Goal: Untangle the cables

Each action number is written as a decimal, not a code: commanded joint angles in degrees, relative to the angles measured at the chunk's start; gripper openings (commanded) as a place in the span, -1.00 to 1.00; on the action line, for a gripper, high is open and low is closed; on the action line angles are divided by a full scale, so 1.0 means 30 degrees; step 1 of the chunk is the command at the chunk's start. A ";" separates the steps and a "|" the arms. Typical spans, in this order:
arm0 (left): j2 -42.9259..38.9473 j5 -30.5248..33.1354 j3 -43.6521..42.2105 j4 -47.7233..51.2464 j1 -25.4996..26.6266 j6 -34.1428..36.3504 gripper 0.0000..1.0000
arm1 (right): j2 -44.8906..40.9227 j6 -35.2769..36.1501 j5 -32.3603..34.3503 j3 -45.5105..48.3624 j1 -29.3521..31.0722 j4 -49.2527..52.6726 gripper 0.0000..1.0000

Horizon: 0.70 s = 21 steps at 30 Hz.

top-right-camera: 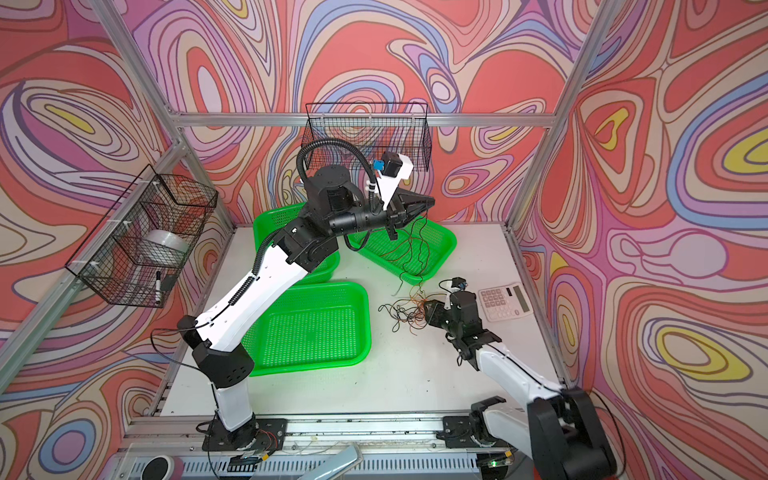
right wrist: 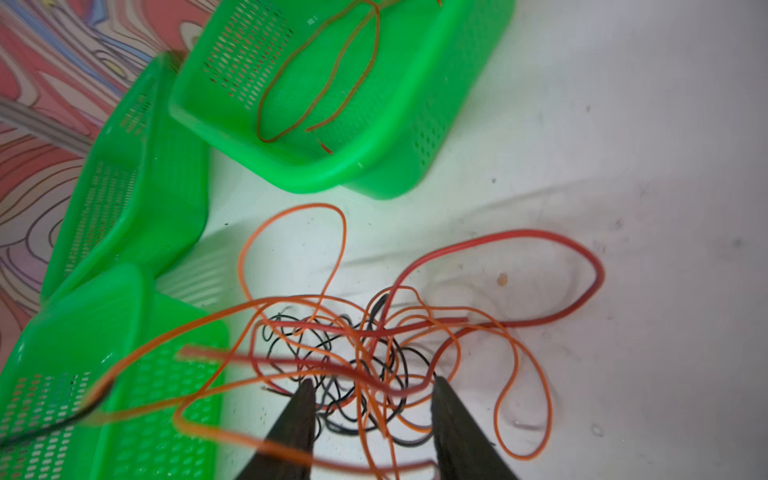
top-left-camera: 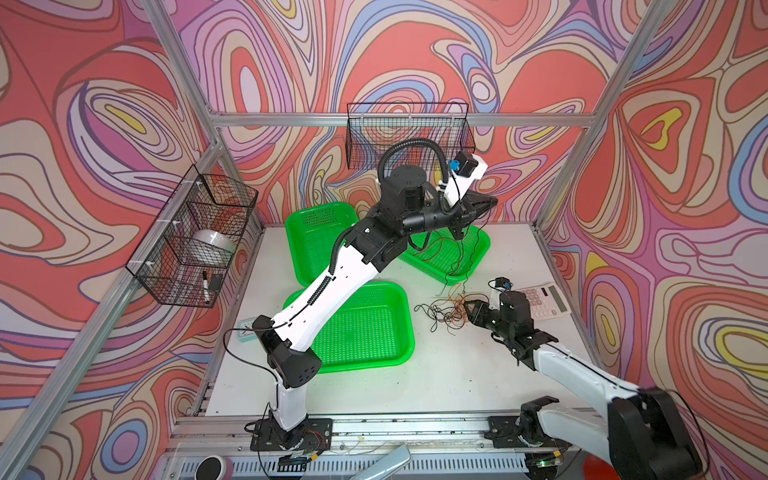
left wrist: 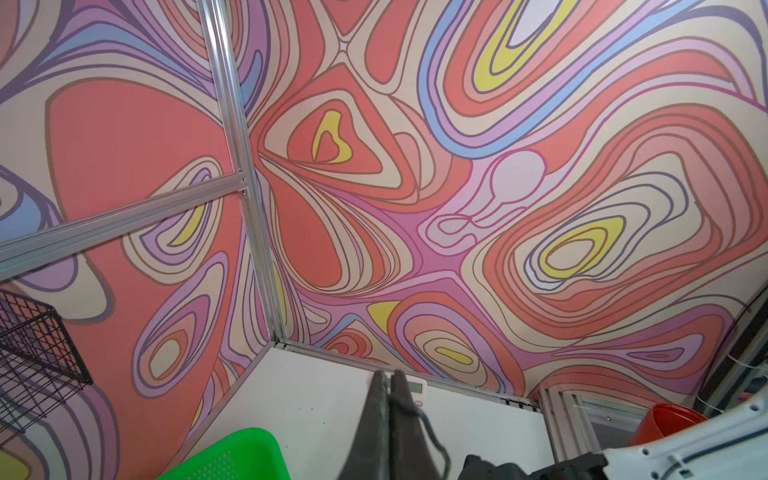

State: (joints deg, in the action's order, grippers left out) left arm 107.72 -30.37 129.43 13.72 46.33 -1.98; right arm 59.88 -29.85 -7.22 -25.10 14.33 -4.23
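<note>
- Cables (right wrist: 365, 353) are seen tangled on the table (right wrist: 623, 166), between the half-spread jaws of the right gripper (right wrist: 374, 380), unclamped.
- Some of them are pinched in the closed, raised left gripper (top-left-camera: 492, 202), hanging into a green basket (top-left-camera: 485, 244).

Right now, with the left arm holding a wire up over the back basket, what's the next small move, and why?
Probably open the right gripper wider and draw it back up from the tangle. Its open jaws straddle it, while the shut left gripper holds a hanging cable that seems to trail back into that same pile.
</note>
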 commanded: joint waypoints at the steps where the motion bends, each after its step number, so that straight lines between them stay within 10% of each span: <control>1: 0.0361 0.0001 0.0243 0.0090 -0.0149 0.0404 -1.00 | -0.2992 0.1961 0.0407 -0.0293 -0.0030 0.3028 0.09; 9: 0.0634 -0.0482 0.0310 -0.0232 -0.0179 0.0029 -1.00 | -0.6303 0.4685 -0.0145 -0.1966 -0.0033 0.4640 0.37; 21: 0.0763 -0.0569 0.0526 -0.0675 0.0030 -0.0309 -1.00 | -0.0451 0.6023 -0.3137 -0.4420 0.0496 0.0271 0.39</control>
State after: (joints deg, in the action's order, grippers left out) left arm 109.32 -31.09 129.43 13.52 46.11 -2.81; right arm 56.60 -13.17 -15.09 -37.08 15.11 1.61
